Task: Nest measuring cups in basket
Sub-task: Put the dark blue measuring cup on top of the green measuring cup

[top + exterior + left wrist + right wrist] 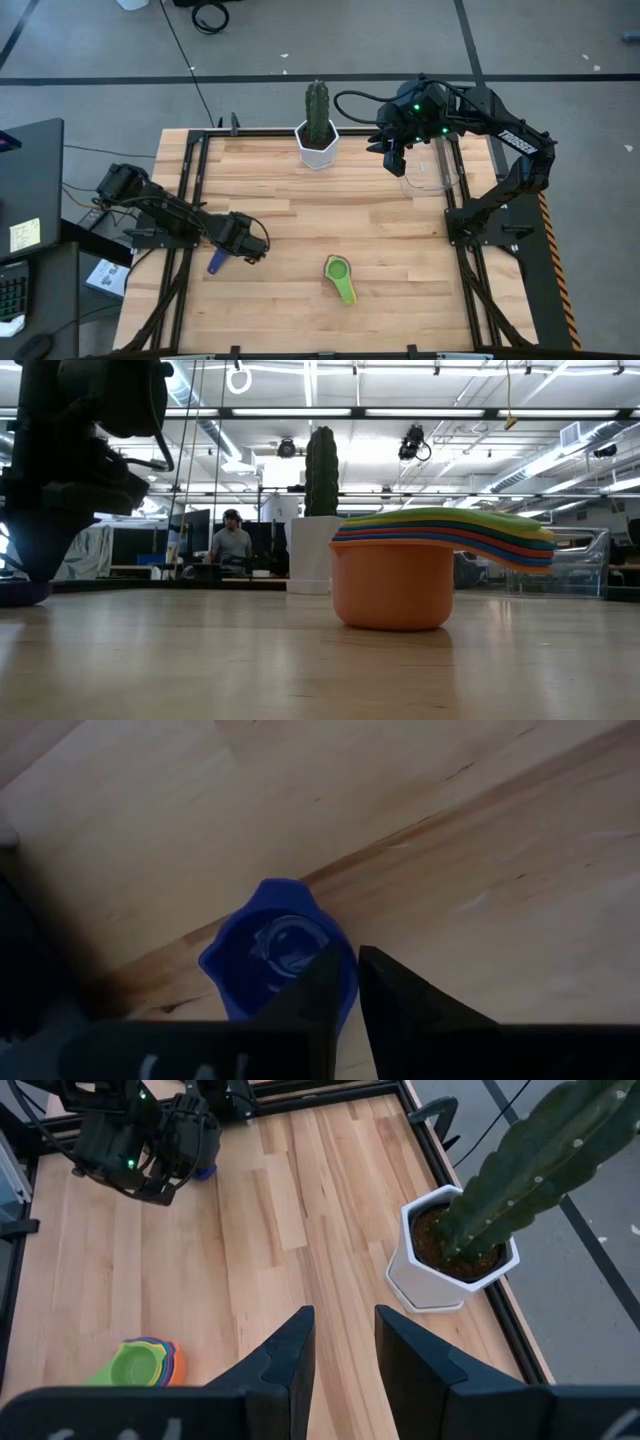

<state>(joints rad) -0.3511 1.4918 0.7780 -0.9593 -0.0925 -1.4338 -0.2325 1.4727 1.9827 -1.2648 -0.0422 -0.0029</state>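
Down low, left end effector [345, 985] slightly open just above blue measuring cup's [275, 960] rim, right end effector [343, 1345] parted.

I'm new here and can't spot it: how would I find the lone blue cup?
Start at the wooden table and go to the left arm near its left edge. Under its fingers sits the blue cup, alone, unlike the stacked cups topped in green.

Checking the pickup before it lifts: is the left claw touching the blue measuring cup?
Not touching yet. The left wrist view shows the left claw with its fingers slightly parted over the blue measuring cup's rim, not pinching it.
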